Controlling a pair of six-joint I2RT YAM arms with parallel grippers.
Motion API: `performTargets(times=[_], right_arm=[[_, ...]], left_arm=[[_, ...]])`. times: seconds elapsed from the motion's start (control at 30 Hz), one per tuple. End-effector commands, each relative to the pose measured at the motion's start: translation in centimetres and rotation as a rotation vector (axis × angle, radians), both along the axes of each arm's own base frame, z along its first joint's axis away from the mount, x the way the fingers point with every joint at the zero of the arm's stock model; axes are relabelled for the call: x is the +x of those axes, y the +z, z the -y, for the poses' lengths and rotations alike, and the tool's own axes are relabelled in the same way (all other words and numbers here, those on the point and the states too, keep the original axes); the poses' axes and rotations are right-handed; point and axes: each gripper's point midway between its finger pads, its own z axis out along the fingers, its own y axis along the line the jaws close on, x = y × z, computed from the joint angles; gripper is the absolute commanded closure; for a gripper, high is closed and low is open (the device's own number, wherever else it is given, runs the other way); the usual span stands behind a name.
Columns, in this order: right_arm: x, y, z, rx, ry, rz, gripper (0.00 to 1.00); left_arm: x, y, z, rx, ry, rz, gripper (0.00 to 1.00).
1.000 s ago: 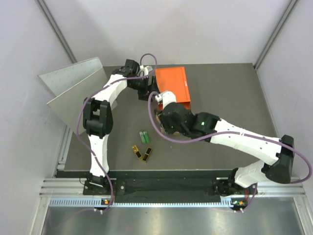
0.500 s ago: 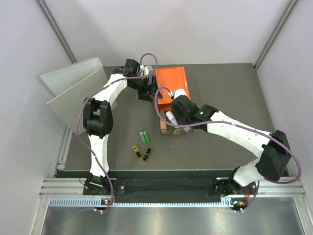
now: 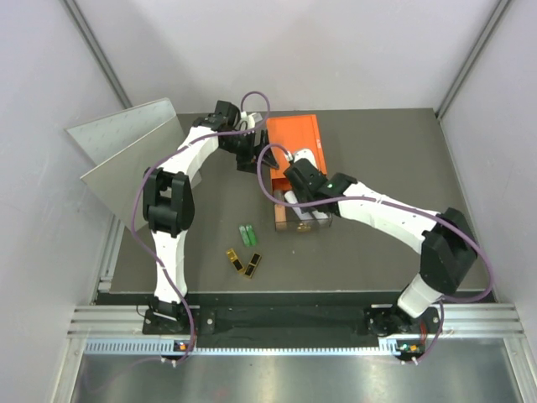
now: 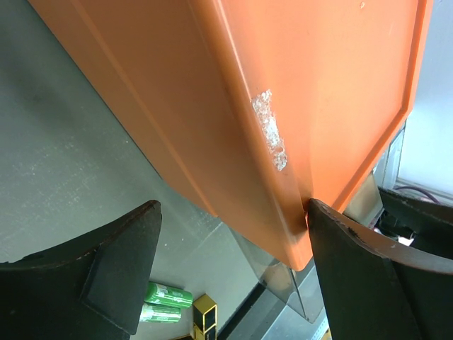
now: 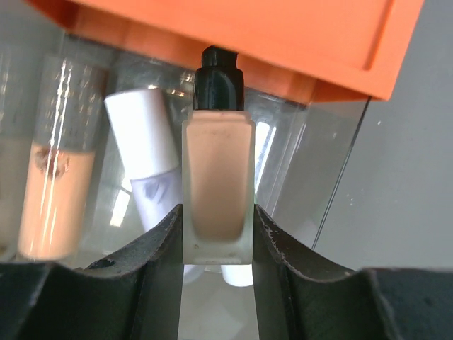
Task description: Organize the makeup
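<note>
My right gripper [image 5: 218, 228] is shut on the peach bottle with a black cap [image 5: 218, 177] and holds it cap-first over the open clear drawer [image 3: 302, 222] of the orange box [image 3: 295, 147]. A white stick [image 5: 148, 152] and an orange stick [image 5: 56, 191] lie in that drawer. My left gripper [image 4: 233, 273] is open astride the box's near left corner [image 4: 297, 177]; its right finger [image 4: 382, 283] touches the box and its left finger [image 4: 106, 276] stands apart. Two green tubes [image 3: 247, 234] and two black-gold cases [image 3: 245, 263] lie on the table; the left wrist view also shows the tubes [image 4: 164, 303].
A grey metal panel [image 3: 126, 147] leans at the table's back left. The table [image 3: 377, 260] is dark grey, with white walls on three sides. A purple cable [image 3: 268, 180] loops from the right arm next to the drawer.
My right gripper has moved down and to the right with the peach bottle, over the drawer. The left arm has not moved.
</note>
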Motion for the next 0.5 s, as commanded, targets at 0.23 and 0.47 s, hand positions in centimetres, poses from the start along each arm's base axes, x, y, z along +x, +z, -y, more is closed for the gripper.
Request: performTargets(times=[0.23, 0.47], right_arm=[[2.5, 4.3, -0.8, 0.081, -0.064, 0.092, 0.31], [1.5, 8.1, -0.3, 0.173, -0.099, 0.119, 0.3]], left_arm=[[1.3, -6.2, -3.6, 0.233, 0.051, -0.018, 0.13], [1.5, -6.0, -3.6, 0.229, 0.055, -0.015, 0.13]])
